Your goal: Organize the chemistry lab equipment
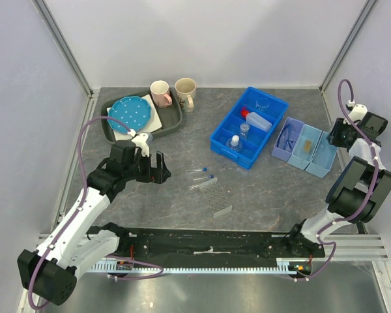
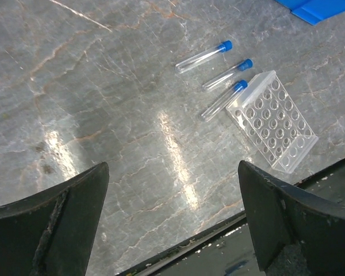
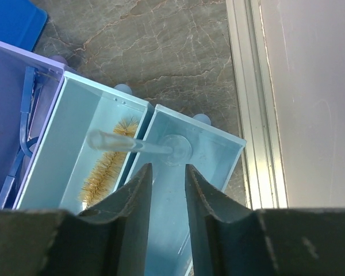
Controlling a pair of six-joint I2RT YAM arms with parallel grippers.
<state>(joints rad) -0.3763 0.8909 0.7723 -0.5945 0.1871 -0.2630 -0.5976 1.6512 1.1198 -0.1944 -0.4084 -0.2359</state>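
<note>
Three blue-capped clear tubes (image 1: pixel 202 177) lie loose on the table beside a clear tube rack (image 1: pixel 215 195) standing upright; the tubes (image 2: pixel 227 75) and the rack (image 2: pixel 274 122) also show in the left wrist view. My left gripper (image 1: pixel 159 168) (image 2: pixel 172 167) is wide open and empty, above bare table to their left. My right gripper (image 1: pixel 339 134) (image 3: pixel 167 168) hovers over the rightmost light-blue bin (image 3: pixel 218 172), jaws narrowly apart with nothing between them. A clear tube-shaped piece with a round end (image 3: pixel 175 149) rests across that bin's rim. The tan brush (image 3: pixel 109 167) and the blue safety glasses (image 3: pixel 26 115) lie in neighbouring bins.
A blue divided tray (image 1: pixel 221 138) holds the red-capped squeeze bottle (image 1: pixel 257 120), a clear beaker (image 1: pixel 263 102) and small bottles. A grey tray (image 1: pixel 173 120) with a dotted plate and two mugs (image 1: pixel 160 92) stand at the back left. An aluminium rail (image 3: pixel 250 115) runs right of the bins.
</note>
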